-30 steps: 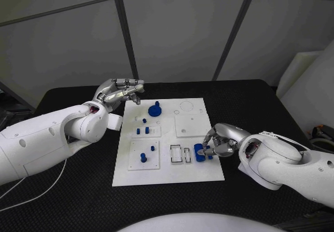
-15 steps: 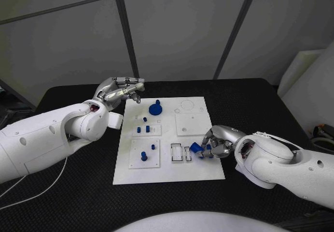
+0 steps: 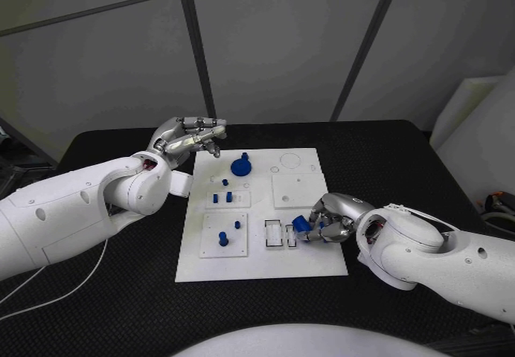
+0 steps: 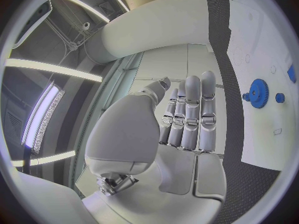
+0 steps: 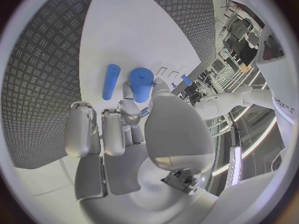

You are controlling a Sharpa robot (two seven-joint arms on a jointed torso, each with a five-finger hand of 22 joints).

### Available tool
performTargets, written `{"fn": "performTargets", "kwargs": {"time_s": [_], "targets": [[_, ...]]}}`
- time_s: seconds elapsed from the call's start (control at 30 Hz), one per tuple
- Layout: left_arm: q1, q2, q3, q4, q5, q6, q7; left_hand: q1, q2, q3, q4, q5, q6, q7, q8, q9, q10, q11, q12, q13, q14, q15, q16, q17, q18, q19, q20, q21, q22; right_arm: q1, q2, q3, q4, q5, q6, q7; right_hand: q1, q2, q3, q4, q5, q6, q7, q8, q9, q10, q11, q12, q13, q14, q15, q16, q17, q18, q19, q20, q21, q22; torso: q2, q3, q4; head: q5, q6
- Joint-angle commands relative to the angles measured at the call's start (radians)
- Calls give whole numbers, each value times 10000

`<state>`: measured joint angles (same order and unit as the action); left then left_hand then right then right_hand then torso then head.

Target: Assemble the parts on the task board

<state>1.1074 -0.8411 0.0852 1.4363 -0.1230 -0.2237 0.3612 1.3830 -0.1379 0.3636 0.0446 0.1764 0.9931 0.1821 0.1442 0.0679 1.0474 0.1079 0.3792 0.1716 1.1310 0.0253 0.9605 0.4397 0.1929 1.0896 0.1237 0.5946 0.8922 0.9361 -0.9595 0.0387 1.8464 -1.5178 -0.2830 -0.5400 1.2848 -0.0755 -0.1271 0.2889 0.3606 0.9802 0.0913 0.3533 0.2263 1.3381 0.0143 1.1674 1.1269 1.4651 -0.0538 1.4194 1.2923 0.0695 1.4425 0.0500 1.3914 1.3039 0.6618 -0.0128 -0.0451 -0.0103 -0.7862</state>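
Setting: black table [image 3: 397, 152] carrying the white task board [image 3: 306, 264], which lies lengthwise away from the robot, between the two white arms.
Right hand: the right hand [image 3: 325, 221] sits low at the near right edge of the board, its fingers [image 5: 134, 109] clamped on a short blue block [image 3: 301, 224]; the right wrist view shows the block [image 5: 142, 83] pinched at the fingertips, above the white board surface.
Loose piece: a blue rod [image 5: 110, 81] lies flat on the board just beside the held block, apart from it.
Slots: two narrow rectangular slots [image 3: 281, 234] sit on the board just to the left of the right hand in the head view.
Left hand: the left hand [image 3: 193, 136] hangs above the table at the far left corner of the board, holding nothing; its fingers [image 4: 193, 112] lie side by side, extended and close together, with the thumb set apart.
Gear: a blue gear [image 3: 240, 167] with a smaller blue piece beside it stands near the far end of the board, near the left hand; the left wrist view shows it [image 4: 258, 93] past the fingertips.
Pegs: small blue pegs [image 3: 221, 198] stand upright in a narrow oblong plate at mid-board on the left side, and two more pegs stand in the nearer square plate.
Blank plate: a plain white square plate [image 3: 296, 190] lies on the right half, beyond the right hand.
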Motion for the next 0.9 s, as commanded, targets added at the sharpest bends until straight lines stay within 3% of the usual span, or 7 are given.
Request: {"fn": "performTargets", "kwargs": {"time_s": [0.03, 0.23, 0.37, 0.5, 0.7, 0.8, 0.9], "targets": [[13, 3, 6, 18, -43, 111, 86, -80, 47, -82, -4, -62, -94, 4, 34, 2, -80, -3, 62, 12, -35, 56, 14, -6, -98, -25, 59, -65, -13, -51, 15, -40, 50, 69, -609, 1, 79, 208, -58, -3, 189, -19, -8, 107, 67, 77, -38, 87, 118, 578, -57, 73, 77, -112, 98, -9, 100, 76, 0, -3, -11, 22, 21], [13, -26, 6, 2, -43, 112, 59, -72, 63, -97, 5, -58, -119, 14, 30, -1, -105, 4, 65, 10, -38, 58, 15, -7, -98, -17, 62, -79, -28, -63, -145, -39, 286, 181, -1788, 143, 406, 437, -35, -32, 876, 61, -62, 246, 178, 221, -92, 234, 367, 602, -100, 150, 211, -142, 165, -41, 205, 230, -16, 18, -36, 55, 65], [12, -25, 5, -18, -43, 121, 50, -68, 69, -106, 9, -57, -132, 20, 28, -3, -118, 8, 67, 9, -40, 61, 16, -7, -98, -13, 63, -86, -36, -62, -287, -35, 547, 440, -2686, 386, 544, 527, -31, -39, 1104, 103, -95, 289, 228, 256, -123, 240, 424, 614, -124, 190, 283, -152, 187, -65, 243, 284, -23, -8, -23, 19, 84], [9, -13, 5, -35, -43, 134, 40, -23, 106, -105, 3, -48, -152, 25, 31, -3, -143, 12, 78, 9, -45, 63, 18, -8, -97, -2, 65, -103, -54, -58, -329, -32, 750, 634, -3172, 592, 620, 562, -22, -51, 1168, 113, -107, 299, 247, 286, -135, 270, 476, 620, -134, 211, 321, -170, 224, -75, 299, 368, -26, -9, -4, 33, 114], [6, -6, 4, -44, -43, 150, 35, 6, 124, -106, -4, -44, -166, 35, 33, -3, -157, 16, 85, 9, -48, 64, 20, -9, -96, 6, 65, -112, -65, -55, -150, -29, 788, 1013, -3010, 755, 624, 566, -24, -49, 1176, 116, -107, 301, 249, 289, -136, 271, 480, 622, -135, 216, 330, -175, 233, -76, 311, 388, 2, -14, 3, 42, 131], [6, -2, 3, -45, -43, 161, 31, 12, 127, -107, -6, -43, -172, 38, 32, -4, -163, 18, 87, 8, -49, 65, 20, -9, -96, 8, 66, -115, -68, -54, 73, -29, 685, 1216, -2520, 782, 585, 540, -73, -21, 1181, 116, -100, 299, 258, 288, -131, 253, 477, 620, -136, 213, 324, -174, 229, -78, 309, 383, 2, -13, -12, 76, 119], [6, 6, 3, -38, -43, 170, 29, 16, 129, -109, -6, -43, -177, 42, 31, -4, -167, 21, 88, 8, -50, 66, 20, -9, -96, 10, 66, -117, -71, -53, 289, -28, 568, 1307, -2039, 741, 444, 553, -181, 12, 1029, 134, -97, 301, 283, 289, -123, 217, 476, 614, -130, 204, 307, -173, 221, -74, 305, 379, 6, -22, 12, 71, 111]]}}
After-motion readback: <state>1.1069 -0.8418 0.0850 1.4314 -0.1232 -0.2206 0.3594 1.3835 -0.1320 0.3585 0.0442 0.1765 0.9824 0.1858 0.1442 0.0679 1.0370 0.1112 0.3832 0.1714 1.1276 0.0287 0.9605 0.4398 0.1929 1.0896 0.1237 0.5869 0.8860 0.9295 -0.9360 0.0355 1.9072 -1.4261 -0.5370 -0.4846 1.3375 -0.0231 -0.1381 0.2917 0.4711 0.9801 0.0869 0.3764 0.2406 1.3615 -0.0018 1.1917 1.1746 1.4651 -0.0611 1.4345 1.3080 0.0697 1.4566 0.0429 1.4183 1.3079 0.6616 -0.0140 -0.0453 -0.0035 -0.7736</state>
